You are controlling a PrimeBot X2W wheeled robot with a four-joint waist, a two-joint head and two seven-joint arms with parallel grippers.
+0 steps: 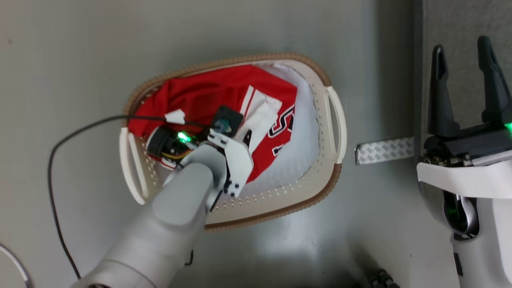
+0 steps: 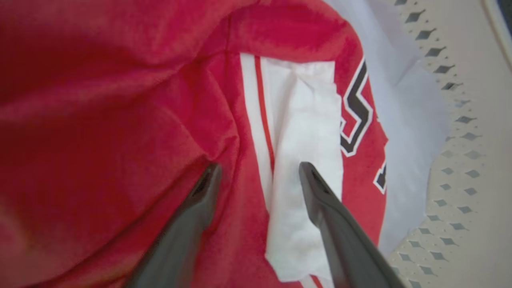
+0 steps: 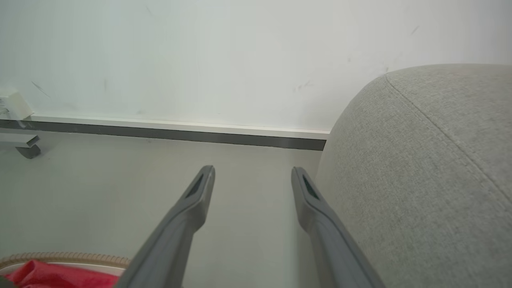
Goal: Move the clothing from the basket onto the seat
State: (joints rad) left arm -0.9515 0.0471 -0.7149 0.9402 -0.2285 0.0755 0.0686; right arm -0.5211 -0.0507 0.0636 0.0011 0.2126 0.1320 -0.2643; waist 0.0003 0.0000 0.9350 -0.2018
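Two jaws wide apart, left gripper [image 2: 259, 166] poised at limp, light bright-red fabric clothing [image 2: 120, 120] — likely best pinched at a fold.

One basket [image 1: 320, 80]. Two loop handles [image 1: 338, 124] on it. One heap of red clothing [image 1: 208, 94]; number of garments in heap cannot tell; one striped, numbered jersey face visible. One white padding [image 1: 304, 136] layer. One seat [image 3: 420, 160]. Two grippers: left gripper [image 2: 260, 170], right gripper [image 1: 464, 52], two dark fingers each. One black cable [image 1: 72, 136]. One patterned tape strip [image 1: 384, 151].
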